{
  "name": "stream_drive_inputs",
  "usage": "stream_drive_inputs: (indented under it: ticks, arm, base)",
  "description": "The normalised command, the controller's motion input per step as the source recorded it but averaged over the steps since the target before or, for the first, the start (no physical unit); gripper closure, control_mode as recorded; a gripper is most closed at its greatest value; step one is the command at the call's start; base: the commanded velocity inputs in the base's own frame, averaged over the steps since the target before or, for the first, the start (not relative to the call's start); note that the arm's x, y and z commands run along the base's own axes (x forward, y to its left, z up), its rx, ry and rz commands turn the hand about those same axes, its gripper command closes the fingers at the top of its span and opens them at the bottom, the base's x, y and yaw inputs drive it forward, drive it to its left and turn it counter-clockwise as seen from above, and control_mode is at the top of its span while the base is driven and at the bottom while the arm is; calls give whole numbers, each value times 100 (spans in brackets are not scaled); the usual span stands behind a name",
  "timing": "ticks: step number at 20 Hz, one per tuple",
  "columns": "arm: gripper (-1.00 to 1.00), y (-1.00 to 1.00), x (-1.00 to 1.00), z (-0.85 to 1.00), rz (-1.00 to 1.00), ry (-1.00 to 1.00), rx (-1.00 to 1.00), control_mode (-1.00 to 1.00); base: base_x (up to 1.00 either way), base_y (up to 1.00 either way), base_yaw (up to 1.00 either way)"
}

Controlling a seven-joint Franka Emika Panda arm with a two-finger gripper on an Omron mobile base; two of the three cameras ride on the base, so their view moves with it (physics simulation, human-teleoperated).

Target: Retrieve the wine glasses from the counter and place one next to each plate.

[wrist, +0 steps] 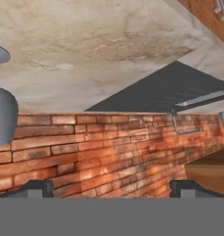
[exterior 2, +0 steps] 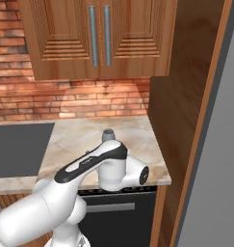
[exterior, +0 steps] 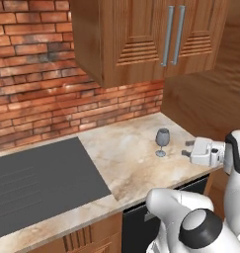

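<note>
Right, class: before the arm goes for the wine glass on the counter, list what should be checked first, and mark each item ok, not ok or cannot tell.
1. Wine glass upright on the counter: ok.
2. Gripper open, nothing held: ok.
3. Gripper level with the glass, just to its right: ok.
4. Glass centred between the fingertips: not ok; in the hand view it sits off towards the left edge.
5. Free counter around the glass: ok.
6. Second glass and the plates located: cannot tell.
</note>
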Motion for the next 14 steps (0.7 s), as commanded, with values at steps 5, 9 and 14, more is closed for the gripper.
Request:
stream_drive_inputs:
  ticks: [5, 9, 14]
  arm:
    - [-100, 0, 19, -15, 0, 2, 0, -100]
    - [-100, 0, 13, -9, 0, 0, 0, -100]
    - [-100, 0, 19, -25, 0, 4, 0, -100]
  base:
    - [0, 0, 0]
    - [0, 0, 0]
    - [0, 0, 0]
